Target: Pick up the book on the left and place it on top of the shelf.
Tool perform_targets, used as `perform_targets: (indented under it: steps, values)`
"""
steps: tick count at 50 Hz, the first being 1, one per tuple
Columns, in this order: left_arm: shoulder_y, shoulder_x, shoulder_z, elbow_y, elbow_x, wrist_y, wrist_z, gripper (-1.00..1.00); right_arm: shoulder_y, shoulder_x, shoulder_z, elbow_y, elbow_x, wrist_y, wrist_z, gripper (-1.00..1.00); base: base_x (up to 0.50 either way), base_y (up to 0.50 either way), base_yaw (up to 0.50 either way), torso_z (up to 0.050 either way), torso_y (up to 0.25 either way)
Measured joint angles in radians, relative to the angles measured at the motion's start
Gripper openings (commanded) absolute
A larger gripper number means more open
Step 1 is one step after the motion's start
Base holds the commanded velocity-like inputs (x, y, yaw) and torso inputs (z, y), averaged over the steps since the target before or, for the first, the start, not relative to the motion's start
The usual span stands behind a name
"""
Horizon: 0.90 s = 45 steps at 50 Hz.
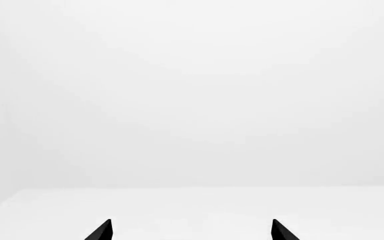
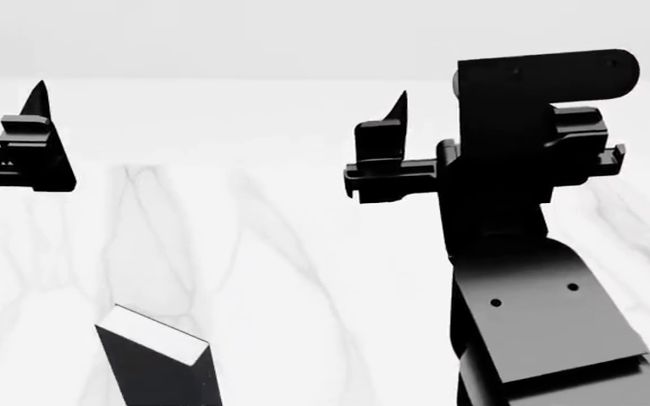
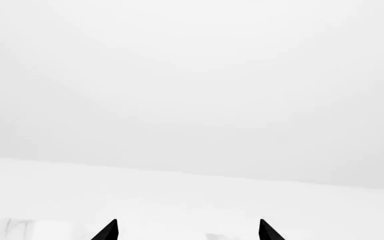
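Book (image 2: 156, 359) sits low on the marble bench (image 2: 302, 254), on your left side: dark cover, white page edge on top, standing tilted and cut off by the view's edge. Both pincers, left (image 1: 190, 230) and right (image 3: 186, 231), are spread apart, empty and raised well clear. Drop the left one and straddle the book across its thickness before closing; shelf isn't in view.

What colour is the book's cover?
Black, with white page edges; the book shows best in the head view.
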<state>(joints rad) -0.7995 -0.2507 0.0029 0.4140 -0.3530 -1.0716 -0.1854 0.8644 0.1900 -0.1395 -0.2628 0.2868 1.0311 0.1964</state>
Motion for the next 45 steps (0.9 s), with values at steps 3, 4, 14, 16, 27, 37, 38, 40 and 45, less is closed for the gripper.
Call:
perform_targets:
  steps: [3, 4, 14, 16, 27, 37, 38, 40, 45]
  values:
    - [0.001, -0.001, -0.001, 0.001, -0.001, 0.001, -0.001, 1.0, 0.001, 0.004, -0.008, -0.001, 0.007, 0.014, -0.008, 1.0, 0.0, 0.0, 0.0, 0.0, 0.0]
    - [0.002, -0.001, -0.001, 0.001, -0.002, 0.001, -0.001, 1.0, 0.002, 0.006, -0.011, -0.001, 0.009, 0.019, -0.009, 1.0, 0.0, 0.0, 0.0, 0.0, 0.0]
    - [0.003, -0.003, -0.002, 0.002, -0.008, 0.002, -0.004, 1.0, 0.033, 0.028, -0.06, 0.002, 0.054, 0.091, -0.074, 1.0, 0.0, 0.0, 0.0, 0.0, 0.0]
    - [0.003, -0.003, -0.002, 0.002, -0.009, 0.002, -0.005, 1.0, 0.048, 0.033, -0.071, 0.016, 0.072, 0.103, -0.104, 1.0, 0.0, 0.0, 0.0, 0.0, 0.0]
    - [0.006, -0.007, -0.006, -0.003, -0.013, 0.009, -0.006, 1.0, 0.155, 0.065, -0.184, 0.186, 0.135, 0.112, -0.304, 1.0, 0.0, 0.0, 0.0, 0.0, 0.0]
    - [0.007, -0.01, -0.007, -0.008, -0.017, 0.013, -0.009, 1.0, 0.219, 0.089, -0.309, 0.302, 0.151, 0.08, -0.464, 1.0, 0.0, 0.0, 0.0, 0.0, 0.0]
    - [0.007, -0.01, -0.007, -0.009, -0.017, 0.014, -0.009, 1.0, 0.223, 0.091, -0.322, 0.307, 0.152, 0.079, -0.477, 1.0, 0.0, 0.0, 0.0, 0.0, 0.0]
    - [0.007, -0.01, -0.007, -0.01, -0.017, 0.015, -0.01, 1.0, 0.229, 0.095, -0.345, 0.316, 0.154, 0.078, -0.5, 1.0, 0.0, 0.0, 0.0, 0.0, 0.0]
    - [0.007, -0.012, -0.008, -0.01, -0.02, 0.015, -0.011, 1.0, 0.24, 0.106, -0.397, 0.322, 0.161, 0.078, -0.552, 1.0, 0.0, 0.0, 0.0, 0.0, 0.0]
